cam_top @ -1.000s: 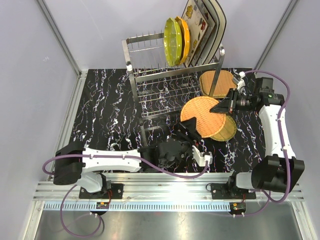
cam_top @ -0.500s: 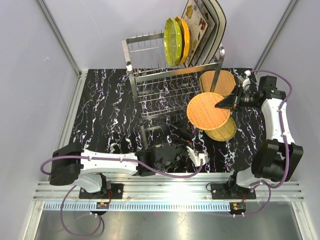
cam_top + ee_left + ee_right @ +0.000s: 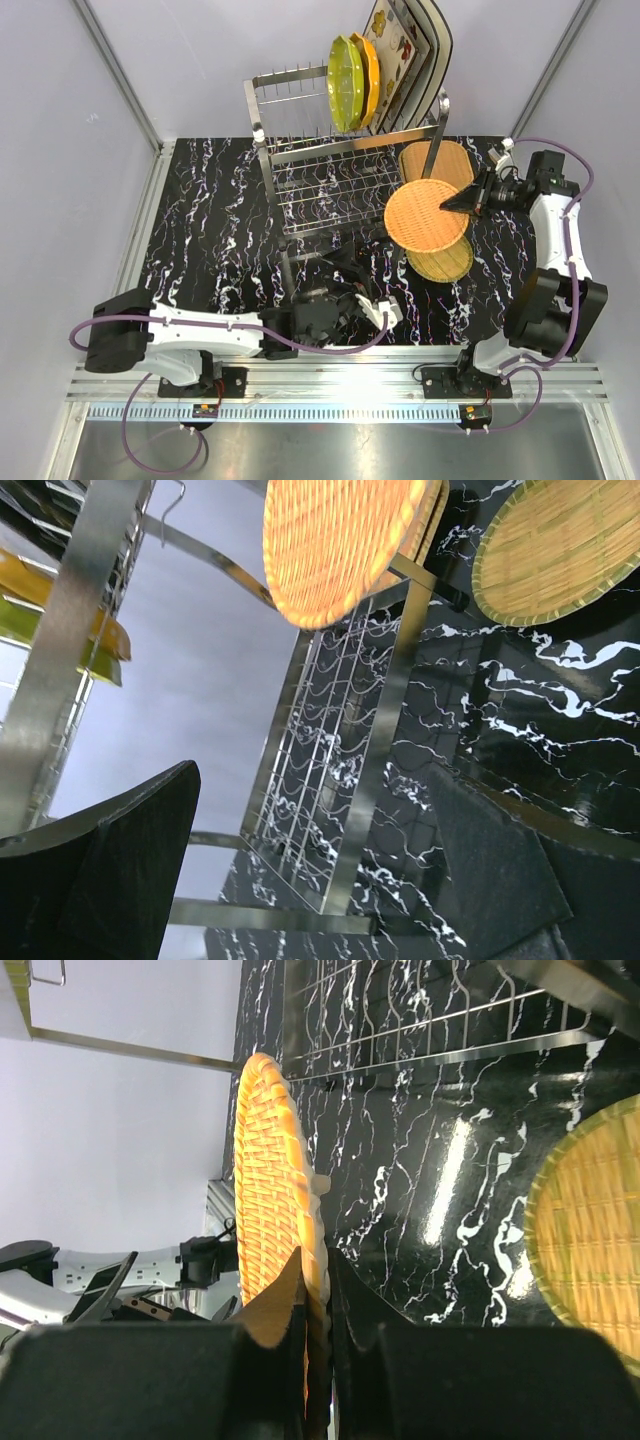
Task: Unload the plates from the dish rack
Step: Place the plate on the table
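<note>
**A:** From overhead, what has the right pincer [image 3: 457,203] got?

**B:** It is pinching the rim of a tan woven plate [image 3: 425,216], held in the air just in front of the dish rack [image 3: 330,175]. In this view that plate overlaps a second woven plate [image 3: 442,262] lying on the marbled worktop [image 3: 215,215]. A third woven plate [image 3: 445,160] sits by the rack's right post.

**A:** And in the rack?

**B:** A yellow-green plate [image 3: 344,85], an orange plate [image 3: 370,75] and square flowered plates [image 3: 400,50] stand on edge on the upper tier.

**A:** The left pincer [image 3: 362,283]?

**B:** Spread wide and empty, raised near the rack's front.

**A:** What does the left wrist camera show?

**B:** Two dark fingers [image 3: 120,870] far apart, with the rack's lower frame between them. The held plate is up top.

**A:** And the right wrist camera?

**B:** The jaws are pressed on the woven plate's edge. The second one lies flat to the right.
</note>
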{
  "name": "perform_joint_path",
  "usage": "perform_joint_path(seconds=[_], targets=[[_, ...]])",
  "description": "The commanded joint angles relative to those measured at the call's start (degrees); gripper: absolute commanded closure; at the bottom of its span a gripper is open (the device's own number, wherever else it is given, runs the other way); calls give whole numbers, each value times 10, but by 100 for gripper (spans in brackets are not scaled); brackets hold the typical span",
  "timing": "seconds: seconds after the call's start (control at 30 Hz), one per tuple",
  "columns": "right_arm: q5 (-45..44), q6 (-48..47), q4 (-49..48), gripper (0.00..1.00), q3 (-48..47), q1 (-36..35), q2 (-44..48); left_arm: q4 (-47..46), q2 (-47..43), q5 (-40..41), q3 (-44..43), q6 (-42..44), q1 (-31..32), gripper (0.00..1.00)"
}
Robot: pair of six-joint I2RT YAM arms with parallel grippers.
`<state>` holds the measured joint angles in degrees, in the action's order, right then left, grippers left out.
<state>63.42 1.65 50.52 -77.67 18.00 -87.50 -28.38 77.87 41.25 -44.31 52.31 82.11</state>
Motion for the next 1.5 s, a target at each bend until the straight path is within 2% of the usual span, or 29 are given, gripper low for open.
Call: perform_joint_path(seconds=[0.0,0.4,0.5,0.8,0.83,1.0,1.47], targets=[[9,-14,-20,100,-23,12,-3,-36,-33,32,7,-70,4,1],[-17,-68,-48,100,6,30,-10,9,-101,59,41,-308,-5,1],[-27,-81,-60,100,19,34,-14,48,-127,62,44,-406,-18,1],[-56,-117,-104,100,63,55,-42,104,-195,71,63,-522,-45,1],[-61,-121,-110,100,66,56,-46,106,-199,68,67,-554,-50,1],[-69,-142,-140,100,87,60,-82,110,-228,45,85,-611,-68,1],[-84,-170,-161,99,87,89,-182,118,-238,34,92,-636,-78,1]])
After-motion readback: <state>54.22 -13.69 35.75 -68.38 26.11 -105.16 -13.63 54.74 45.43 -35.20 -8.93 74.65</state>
